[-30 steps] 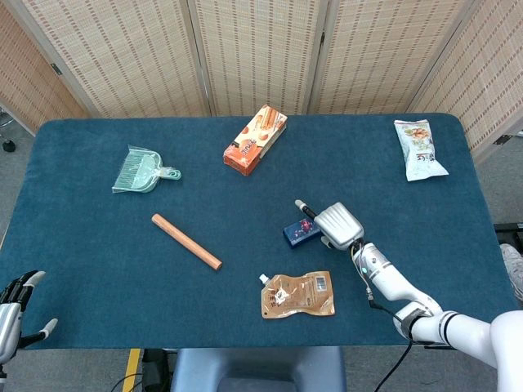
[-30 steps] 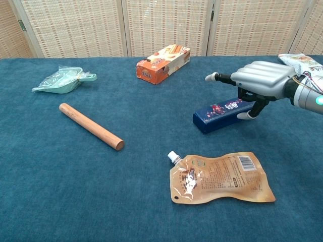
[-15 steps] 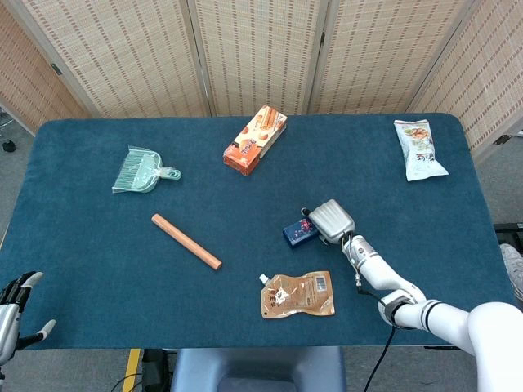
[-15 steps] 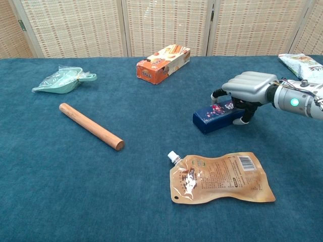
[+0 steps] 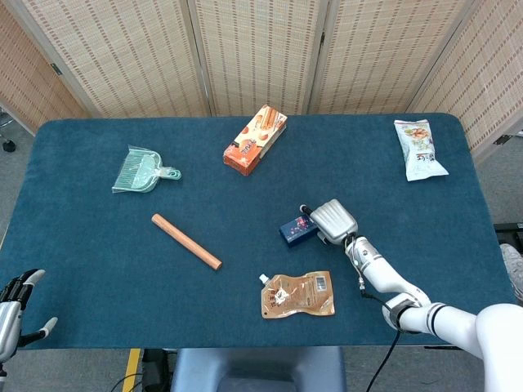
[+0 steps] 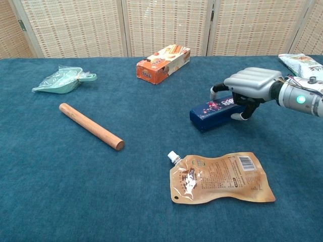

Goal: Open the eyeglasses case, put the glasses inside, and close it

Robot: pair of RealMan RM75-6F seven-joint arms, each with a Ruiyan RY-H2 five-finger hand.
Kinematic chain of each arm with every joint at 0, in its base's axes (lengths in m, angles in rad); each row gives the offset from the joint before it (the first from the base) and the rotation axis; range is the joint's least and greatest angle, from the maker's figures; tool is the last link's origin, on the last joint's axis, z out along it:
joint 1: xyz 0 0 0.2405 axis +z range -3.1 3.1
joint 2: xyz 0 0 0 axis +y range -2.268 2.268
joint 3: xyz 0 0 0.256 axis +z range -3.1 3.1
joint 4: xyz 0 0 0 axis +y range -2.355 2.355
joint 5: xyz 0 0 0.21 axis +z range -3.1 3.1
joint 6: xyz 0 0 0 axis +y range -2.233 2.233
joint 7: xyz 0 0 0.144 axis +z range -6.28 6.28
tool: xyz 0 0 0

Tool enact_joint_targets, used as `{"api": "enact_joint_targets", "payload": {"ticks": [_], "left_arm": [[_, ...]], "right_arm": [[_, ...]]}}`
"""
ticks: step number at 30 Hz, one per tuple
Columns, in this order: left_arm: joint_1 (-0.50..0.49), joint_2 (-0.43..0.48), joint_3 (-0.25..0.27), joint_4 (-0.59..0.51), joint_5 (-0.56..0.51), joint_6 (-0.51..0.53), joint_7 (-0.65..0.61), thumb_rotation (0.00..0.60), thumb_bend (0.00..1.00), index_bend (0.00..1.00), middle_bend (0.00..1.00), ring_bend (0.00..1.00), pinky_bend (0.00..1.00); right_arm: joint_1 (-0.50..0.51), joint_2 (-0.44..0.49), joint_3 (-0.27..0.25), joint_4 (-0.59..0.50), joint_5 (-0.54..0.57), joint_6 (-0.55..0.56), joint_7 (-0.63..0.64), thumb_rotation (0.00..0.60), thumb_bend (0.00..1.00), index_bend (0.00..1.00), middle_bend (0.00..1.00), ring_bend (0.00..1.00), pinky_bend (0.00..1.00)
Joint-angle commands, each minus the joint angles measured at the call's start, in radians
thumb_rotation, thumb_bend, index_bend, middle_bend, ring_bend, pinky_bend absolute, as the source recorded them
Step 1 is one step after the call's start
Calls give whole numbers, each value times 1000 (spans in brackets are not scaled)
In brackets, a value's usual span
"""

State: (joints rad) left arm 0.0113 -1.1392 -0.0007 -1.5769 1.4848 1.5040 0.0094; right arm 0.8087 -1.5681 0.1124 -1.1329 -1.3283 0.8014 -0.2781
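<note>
The eyeglasses case [image 5: 294, 230] [image 6: 211, 114] is a dark blue box with a small print, lying right of the table's middle. My right hand [image 5: 333, 220] [image 6: 251, 84] covers its right end from above, fingers curled over the far side and thumb on the near side, gripping it. The case's left end sticks out free. No glasses show in either view. My left hand [image 5: 16, 314] hangs off the table's near left corner with its fingers apart, holding nothing; only the head view shows it.
A brown spouted pouch [image 6: 219, 177] lies just in front of the case. A wooden rod [image 6: 91, 126] lies left of centre, with a green dustpan [image 6: 63, 80] beyond it. An orange box [image 6: 162, 63] sits at the back and a snack bag [image 5: 419, 149] at the far right.
My right hand dropped from above the case onto its right end and curled around it. The case has since shifted slightly left and turned a little.
</note>
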Motion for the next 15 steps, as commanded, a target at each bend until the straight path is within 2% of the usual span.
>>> {"api": "enact_joint_targets", "payload": {"ticks": [1, 7, 10, 15], "left_arm": [[-3, 0, -2, -1, 2, 0, 0, 600, 241, 164, 156, 161, 288], [-21, 1, -13, -7, 13, -4, 9, 600, 241, 164, 156, 161, 288], [-30, 0, -20, -12, 16, -5, 16, 600, 241, 164, 156, 161, 289], [-45, -6, -38, -20, 9, -8, 20, 600, 241, 164, 156, 161, 289]], "right_arm": [[-36, 42, -7, -53, -16, 61, 14, 600, 281, 0, 922, 1000, 1000], [-133, 163, -10, -192, -8, 206, -15, 600, 280, 0, 856, 996, 1000], [-200, 226, -14, -275, -3, 304, -31, 600, 288, 0, 795, 929, 977], [-328, 315, -55, -366, -19, 454, -25, 600, 294, 0, 688, 763, 864]]}}
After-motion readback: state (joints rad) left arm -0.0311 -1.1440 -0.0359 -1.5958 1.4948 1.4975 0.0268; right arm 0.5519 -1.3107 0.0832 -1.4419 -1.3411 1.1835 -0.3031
